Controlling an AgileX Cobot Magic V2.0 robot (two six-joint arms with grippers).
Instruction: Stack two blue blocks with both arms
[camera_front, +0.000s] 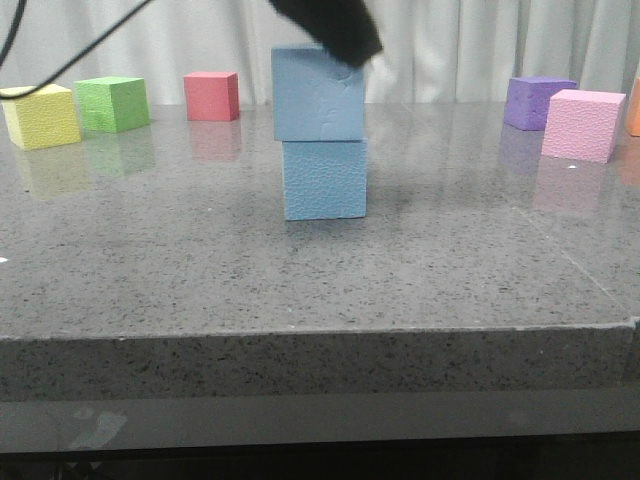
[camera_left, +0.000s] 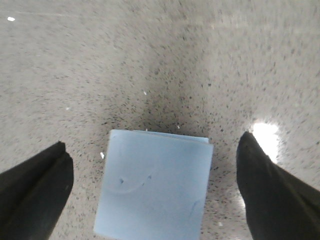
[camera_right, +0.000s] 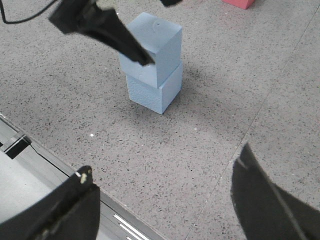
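The grey speckled stone table (camera_front: 150, 270) carries eight cubes that I can count in the front view: two blue, one yellow (camera_front: 42, 116), one green (camera_front: 112, 103), one red (camera_front: 211, 96), one purple (camera_front: 537, 101), one pink (camera_front: 584, 124), and an orange sliver (camera_front: 635, 108) cut off at the right edge.

The two blue blocks stand mid-table as a stack. The upper blue block (camera_front: 318, 93) rests on the lower blue block (camera_front: 325, 179), offset slightly toward my left and a little twisted.

My left gripper (camera_left: 150, 187) sits directly above the stack, fingers spread wide to either side of the upper block's top face, touching nothing. A straight lift should clear it.

My right gripper (camera_right: 165, 200) is also spread and empty, well apart from the stack. The left arm is the nearer one.
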